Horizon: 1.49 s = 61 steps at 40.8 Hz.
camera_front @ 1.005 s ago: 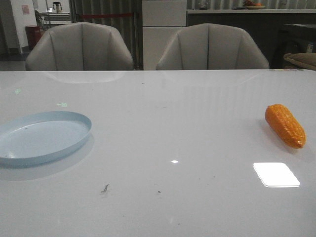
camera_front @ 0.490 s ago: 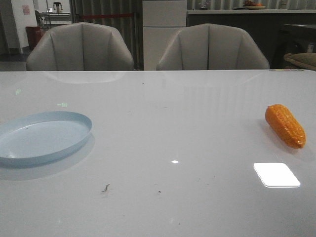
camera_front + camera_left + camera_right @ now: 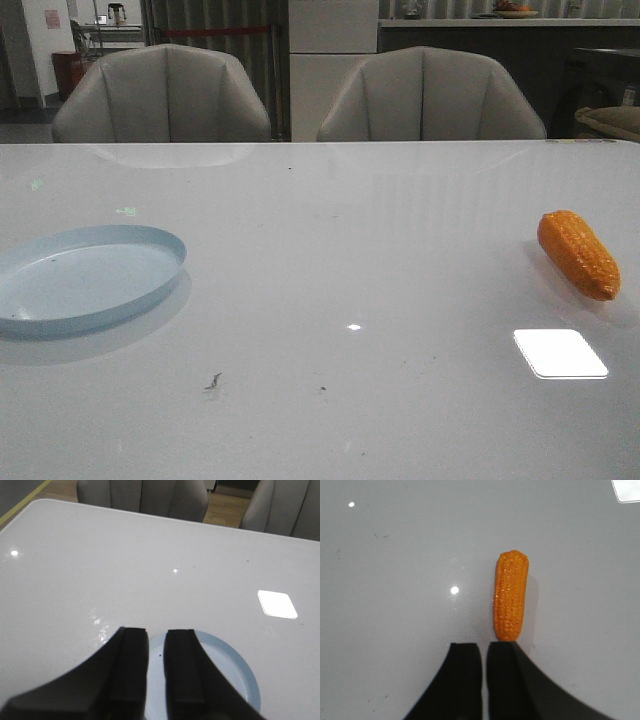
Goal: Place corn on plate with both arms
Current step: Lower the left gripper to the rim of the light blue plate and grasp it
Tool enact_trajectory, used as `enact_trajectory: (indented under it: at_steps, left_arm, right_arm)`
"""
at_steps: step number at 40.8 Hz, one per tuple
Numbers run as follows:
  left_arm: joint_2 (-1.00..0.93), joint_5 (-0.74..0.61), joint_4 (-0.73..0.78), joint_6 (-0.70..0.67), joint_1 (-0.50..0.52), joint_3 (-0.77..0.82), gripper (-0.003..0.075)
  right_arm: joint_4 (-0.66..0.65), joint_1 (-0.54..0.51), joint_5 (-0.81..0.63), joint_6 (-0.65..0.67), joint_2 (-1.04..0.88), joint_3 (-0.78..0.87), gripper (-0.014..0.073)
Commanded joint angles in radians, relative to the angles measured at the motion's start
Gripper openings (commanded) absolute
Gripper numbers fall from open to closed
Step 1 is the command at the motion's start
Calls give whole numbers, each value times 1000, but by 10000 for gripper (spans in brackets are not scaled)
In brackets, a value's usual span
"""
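Glossy white table (image 3: 330, 250): bumpy orange toy corn cob (image 3: 510, 595) lies lengthwise just ahead of right gripper (image 3: 484, 652), fingers nearly closed, empty.

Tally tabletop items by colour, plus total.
Orange: 1, the corn
Pale blue: 1, the plate
Total: 2

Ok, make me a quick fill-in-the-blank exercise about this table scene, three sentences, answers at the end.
1. The orange bumpy toy corn cob lies on the white table's ____ side.
2. The round pale blue plate holds ____.
3. The right gripper hangs above the ____.

Missing words: right; nothing; corn
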Motion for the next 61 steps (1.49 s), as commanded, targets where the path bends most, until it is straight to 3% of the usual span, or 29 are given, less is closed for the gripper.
enact_trajectory:
  at_steps: [1,3,5,14,24,28,43,55,61]
  left_arm:
    - [35,-81,-14,-4,-6,-35,382]
    - [62,-79,-19,-4,-6,-35,440]
    - [87,-58,-6,-4,-6,-45,452]
    - [228,112,73,-4,-2,-226,452]
    - [510,461,77,3,-2,-540,452]
    - [624,533,80,3,-2,-628,451]
    - [955,522,80,3,-2,-714,451]
    - [1037,514,76,3,-2,-714,445]
    - [1037,512,74,3,-2,-714,318]
  right_arm:
    - [10,-5,-70,-1,14,-33,384]
    - [10,-5,-70,-1,24,-33,472]
    - [10,-5,-69,-1,28,-33,511]
    - [11,-5,-67,-1,29,-33,507]
    - [12,-5,-67,-1,29,-33,507]
    - [12,-5,-67,-1,29,-33,507]
    - [12,-5,-63,-1,29,-33,507]
    - [12,-5,-62,-1,29,-33,507]
    - [12,-5,-62,-1,29,-33,507]
